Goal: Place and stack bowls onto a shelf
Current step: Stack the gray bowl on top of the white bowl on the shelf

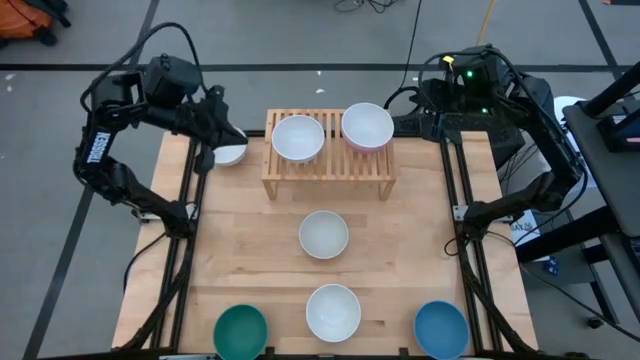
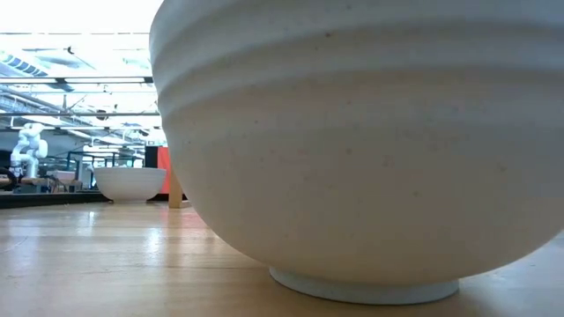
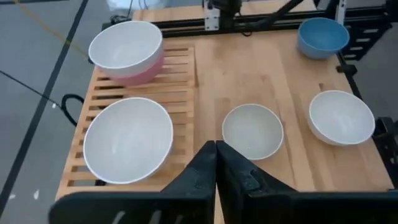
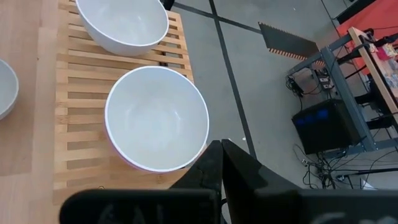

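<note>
The light wood slatted shelf [image 1: 330, 168] stands at the table's far middle. On it rest a white bowl [image 1: 298, 138] and a white bowl [image 1: 367, 126] nested in the pink bowl [image 3: 148, 70]. Another white bowl [image 1: 231, 155] sits on the table by the shelf's left end. My left gripper [image 3: 216, 150] is shut, hovering above that spot [image 1: 215, 118]. My right gripper [image 4: 221, 154] is shut, raised beyond the shelf's right end. Two white bowls [image 1: 323, 234] [image 1: 333, 311], the teal bowl [image 1: 241, 332] and the blue bowl [image 1: 441, 329] stand on the table.
The low view is filled by the near white bowl [image 2: 352, 150], with a farther white bowl [image 2: 129, 183] and a shelf leg [image 2: 174, 189] behind it. Black rails [image 1: 190, 200] run along both table sides. Bare wood lies between shelf and middle bowl.
</note>
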`<action>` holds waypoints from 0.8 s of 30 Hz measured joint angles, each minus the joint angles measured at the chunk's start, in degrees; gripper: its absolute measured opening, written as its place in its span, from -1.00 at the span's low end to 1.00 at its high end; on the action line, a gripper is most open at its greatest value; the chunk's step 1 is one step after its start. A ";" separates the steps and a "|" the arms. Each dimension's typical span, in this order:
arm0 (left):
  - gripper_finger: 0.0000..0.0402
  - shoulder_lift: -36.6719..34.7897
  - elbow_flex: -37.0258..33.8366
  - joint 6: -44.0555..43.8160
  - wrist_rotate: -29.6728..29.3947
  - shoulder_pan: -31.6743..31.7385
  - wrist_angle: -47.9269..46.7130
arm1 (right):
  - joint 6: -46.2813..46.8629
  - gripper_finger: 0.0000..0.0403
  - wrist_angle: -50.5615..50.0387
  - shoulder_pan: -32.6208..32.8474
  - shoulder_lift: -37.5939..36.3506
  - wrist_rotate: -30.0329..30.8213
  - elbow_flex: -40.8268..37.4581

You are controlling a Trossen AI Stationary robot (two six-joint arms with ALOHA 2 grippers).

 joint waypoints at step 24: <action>-0.62 8.89 -6.98 8.25 -0.54 -9.96 -0.14 | 1.50 -1.00 0.07 0.00 0.00 0.01 0.00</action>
